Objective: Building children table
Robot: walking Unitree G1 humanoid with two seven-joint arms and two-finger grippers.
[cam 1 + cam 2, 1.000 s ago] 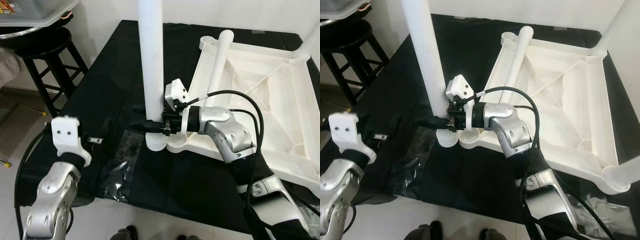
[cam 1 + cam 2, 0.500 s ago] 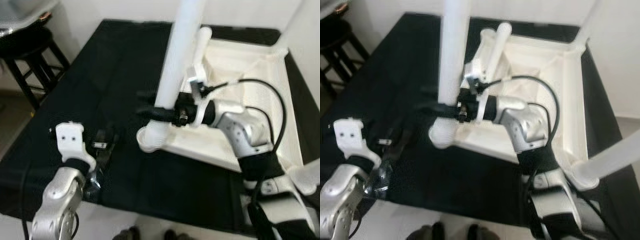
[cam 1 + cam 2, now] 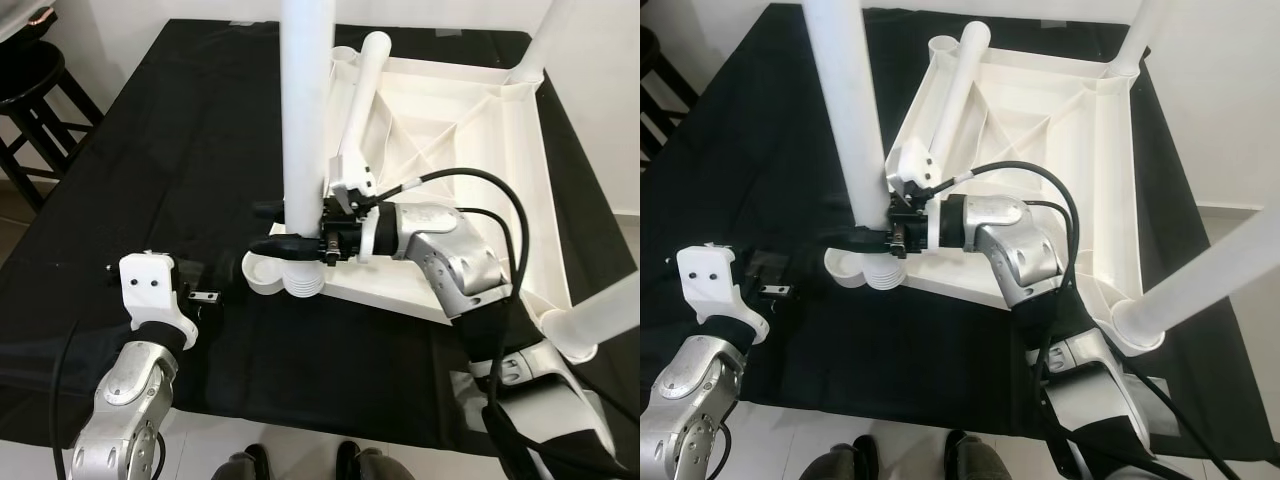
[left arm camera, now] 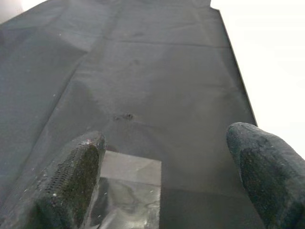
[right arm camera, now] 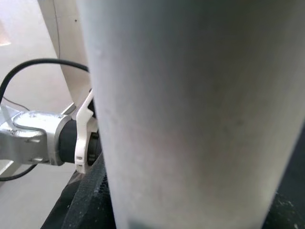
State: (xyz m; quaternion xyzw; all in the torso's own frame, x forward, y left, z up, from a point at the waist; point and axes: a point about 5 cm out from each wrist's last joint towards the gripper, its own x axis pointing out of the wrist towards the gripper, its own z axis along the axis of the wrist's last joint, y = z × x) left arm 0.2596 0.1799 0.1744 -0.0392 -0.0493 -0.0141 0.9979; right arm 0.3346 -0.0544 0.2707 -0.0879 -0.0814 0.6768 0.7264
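White table leg (image 3: 305, 120) is being gripped upright between the right gripper's (image 3: 290, 232) closed fingers, above the corner socket (image 3: 285, 275) of the upturned tabletop (image 3: 470, 130). Left gripper (image 4: 164, 176), at nine o'clock of the socket, is being held wide apart over black cloth (image 3: 180, 140).

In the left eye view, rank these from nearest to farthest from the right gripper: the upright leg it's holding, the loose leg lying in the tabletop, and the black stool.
1. Upright leg: clamped in the right gripper, at the tabletop's near left corner.
2. Loose leg: lying just behind, inside the upturned tabletop.
3. Black stool: far off on the robot's left, beyond the cloth's edge.
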